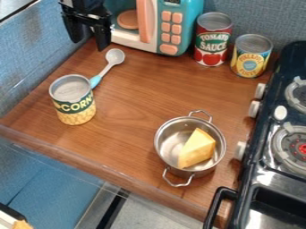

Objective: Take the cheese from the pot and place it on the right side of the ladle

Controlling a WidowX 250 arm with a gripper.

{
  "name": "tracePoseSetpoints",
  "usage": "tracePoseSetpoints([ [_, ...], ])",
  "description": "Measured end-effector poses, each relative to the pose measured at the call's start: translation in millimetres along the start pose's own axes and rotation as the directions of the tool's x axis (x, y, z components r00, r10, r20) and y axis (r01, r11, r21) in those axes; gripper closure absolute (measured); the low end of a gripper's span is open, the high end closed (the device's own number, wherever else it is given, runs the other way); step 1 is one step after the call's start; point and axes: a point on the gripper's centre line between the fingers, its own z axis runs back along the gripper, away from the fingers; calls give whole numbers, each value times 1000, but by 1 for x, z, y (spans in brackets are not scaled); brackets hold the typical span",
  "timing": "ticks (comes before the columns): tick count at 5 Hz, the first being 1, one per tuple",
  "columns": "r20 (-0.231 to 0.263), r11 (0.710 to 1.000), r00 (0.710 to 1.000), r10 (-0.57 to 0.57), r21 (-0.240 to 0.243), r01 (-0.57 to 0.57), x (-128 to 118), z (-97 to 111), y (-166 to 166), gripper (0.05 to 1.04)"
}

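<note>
Toward the upper left, the black two-finger end effector [89, 36] hangs open, its top cut off. Inside the round silver metal pot [168, 139] rests a yellow cheese wedge [197, 148]. A green-and-yellow cylindrical metal can [75, 106] partly hides the blue-handled grey ladle [115, 56].

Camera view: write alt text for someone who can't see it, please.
Cheese wedge in a small metal pot on a wooden counter, beside a toy stove. At upper left, a black gripper hangs open near a ladle; a toy microwave and three cans also stand on the counter.
</note>
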Motion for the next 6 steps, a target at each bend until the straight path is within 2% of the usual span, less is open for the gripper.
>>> tracePoseSetpoints([
  [1,-51,1000,999,-6,-22,5,-8,-21,-5,83],
  [2,-63,994,992,-106,-25,105,-22,-19,-44,83],
  [3,4,972,972,-234,-24,234,-33,4,-93,83],
  [4,25,961,961,-275,-18,276,-45,11,-114,84],
  [6,10,931,932,-362,-39,362,-62,-2,-165,84],
])
